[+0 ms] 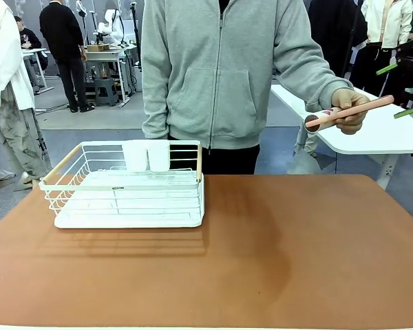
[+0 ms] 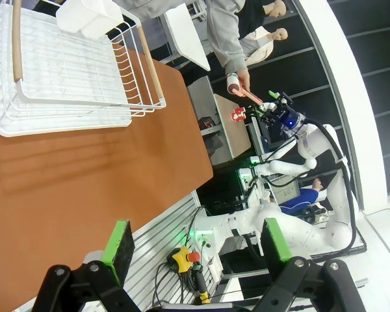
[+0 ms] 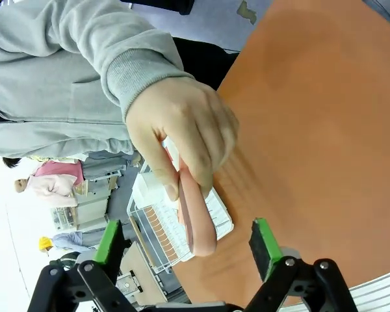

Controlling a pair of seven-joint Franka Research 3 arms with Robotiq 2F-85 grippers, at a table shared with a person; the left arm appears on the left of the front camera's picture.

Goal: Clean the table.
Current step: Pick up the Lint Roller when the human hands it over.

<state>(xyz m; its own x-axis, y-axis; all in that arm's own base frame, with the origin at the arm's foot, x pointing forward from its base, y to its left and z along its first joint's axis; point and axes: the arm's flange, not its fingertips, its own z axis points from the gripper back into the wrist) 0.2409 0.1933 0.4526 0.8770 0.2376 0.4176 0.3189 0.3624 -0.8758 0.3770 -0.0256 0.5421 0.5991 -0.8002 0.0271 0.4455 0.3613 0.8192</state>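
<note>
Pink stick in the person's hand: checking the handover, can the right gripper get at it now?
Probably yes. The right gripper is open, the free end of the pink stick points between its pads, and the person's hand holds only the far part.

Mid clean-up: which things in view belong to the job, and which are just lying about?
Job: table; pink utensil in the person's hand; wire basket, likely its destination; right end effector, open at the utensil's tip.
Just about: white table behind; left end effector, open, holding nothing.
</note>
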